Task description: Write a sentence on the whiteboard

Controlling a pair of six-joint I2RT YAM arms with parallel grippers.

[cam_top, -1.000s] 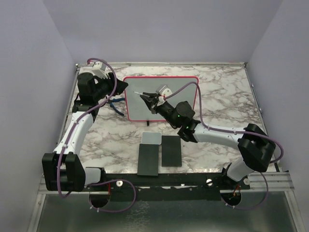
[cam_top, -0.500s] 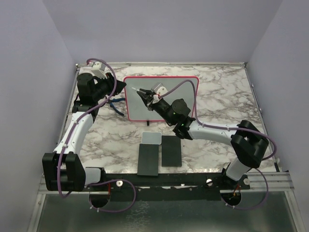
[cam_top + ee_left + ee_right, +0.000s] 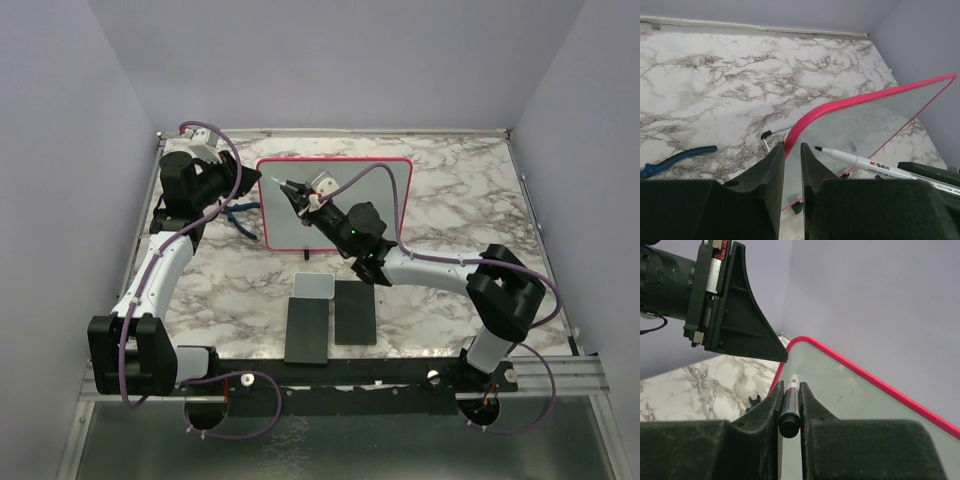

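The whiteboard point(image 3: 350, 195) stands upright at the back of the table on its small black feet. My left gripper point(image 3: 256, 173) is shut on its red left rim point(image 3: 796, 138), one finger on each side. My right gripper point(image 3: 299, 198) is shut on a white marker point(image 3: 790, 407) in front of the board. The marker's dark tip point(image 3: 817, 148) is close to the board's upper left corner; I cannot tell whether it touches. No line of words shows on the board point(image 3: 865, 410), only a few faint small strokes point(image 3: 840, 399).
A blue-handled tool point(image 3: 677, 157) lies on the marble left of the board. A small grey-white pad point(image 3: 314, 286) and two black slabs point(image 3: 306, 330) point(image 3: 354, 312) lie in front of the board. Walls close in on the left, back and right.
My right arm has carried the marker left and slightly up, so its tip went from the board's left-centre towards the upper left corner. The left gripper has stayed on the rim.
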